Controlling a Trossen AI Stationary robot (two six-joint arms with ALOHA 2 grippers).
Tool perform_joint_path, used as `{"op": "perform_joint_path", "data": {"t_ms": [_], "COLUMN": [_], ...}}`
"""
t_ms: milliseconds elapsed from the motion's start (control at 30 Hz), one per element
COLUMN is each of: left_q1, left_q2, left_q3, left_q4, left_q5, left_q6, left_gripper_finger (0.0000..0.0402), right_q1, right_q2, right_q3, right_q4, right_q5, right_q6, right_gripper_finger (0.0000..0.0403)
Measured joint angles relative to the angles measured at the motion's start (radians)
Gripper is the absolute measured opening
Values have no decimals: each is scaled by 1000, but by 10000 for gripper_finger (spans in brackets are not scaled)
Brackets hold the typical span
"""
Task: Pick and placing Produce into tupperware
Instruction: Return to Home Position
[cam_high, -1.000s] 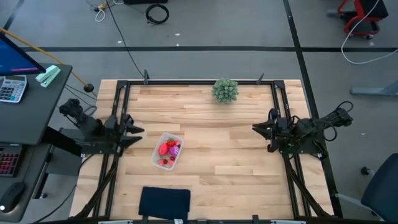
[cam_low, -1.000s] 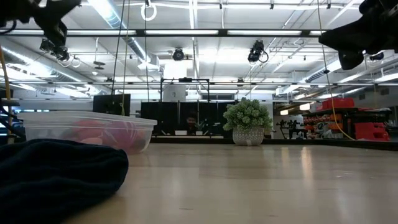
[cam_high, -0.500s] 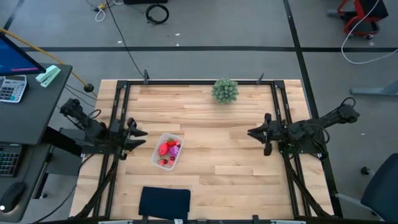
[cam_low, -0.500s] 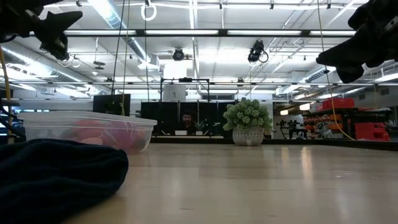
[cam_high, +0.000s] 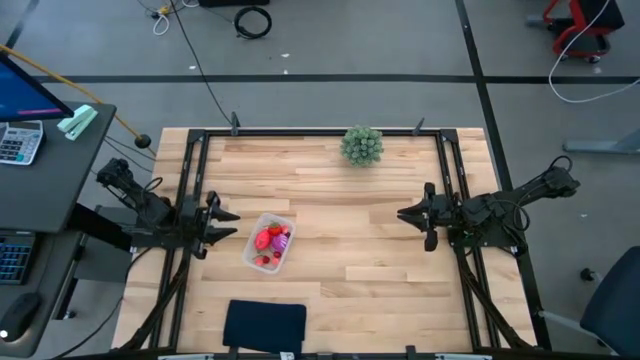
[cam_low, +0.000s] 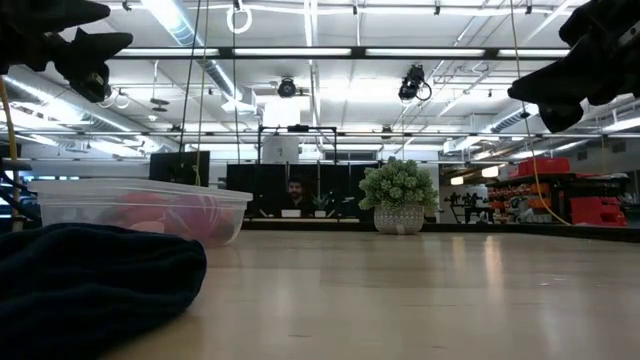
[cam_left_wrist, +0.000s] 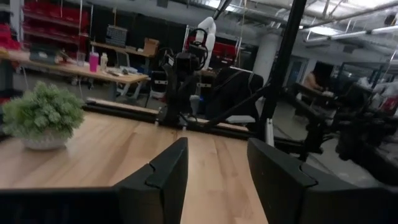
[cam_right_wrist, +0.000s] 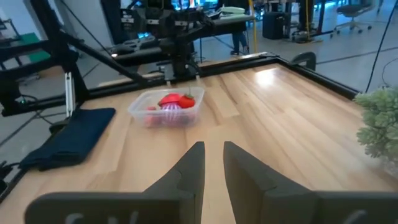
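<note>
The clear tupperware (cam_high: 268, 242) stands on the wooden table, left of centre, also seen as a tub (cam_right_wrist: 168, 107) in the right wrist view and as a tub (cam_low: 135, 210) in the low view. The produce (cam_high: 270, 240) lies inside it: a bigger red piece, a purple-white ball and small red berries. My left gripper (cam_high: 232, 222) hovers part open just left of the tub, high above the table (cam_low: 95, 45); its fingers (cam_left_wrist: 217, 158) stand a little apart. My right gripper (cam_high: 403, 214) hangs over the table's right part, its fingers (cam_right_wrist: 213, 155) a narrow gap apart.
A black flat pad (cam_high: 265, 322) lies at the near edge, below the tub. A green bushy plant (cam_high: 361, 145) stands at the far edge. A black frame rims the table. Bare wood stretches between the tub and the right arm. A person (cam_low: 293, 190) sits far behind.
Both arms have come down a little. My left gripper has moved a little toward the tub. My right gripper has moved a little toward the table's left. The tub and produce have stayed put.
</note>
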Motion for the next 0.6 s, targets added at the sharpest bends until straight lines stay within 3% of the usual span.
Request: {"op": "perform_joint_path", "data": {"t_ms": [233,467,600], "left_q1": [0,0,0], "left_q2": [0,0,0], "left_q3": [0,50,58], "left_q4": [20,22,9], "left_q5": [-2,-137,-142], "left_q6": [32,12,26], "left_gripper_finger": [172,172,172], "right_q1": [1,0,0], "right_q2": [0,0,0], "right_q3": [0,-49,-69], "right_q4": [-35,14,61], "right_q5": [-5,-5,-2], "right_q6": [3,41,20], "right_gripper_finger": [67,66,67]}}
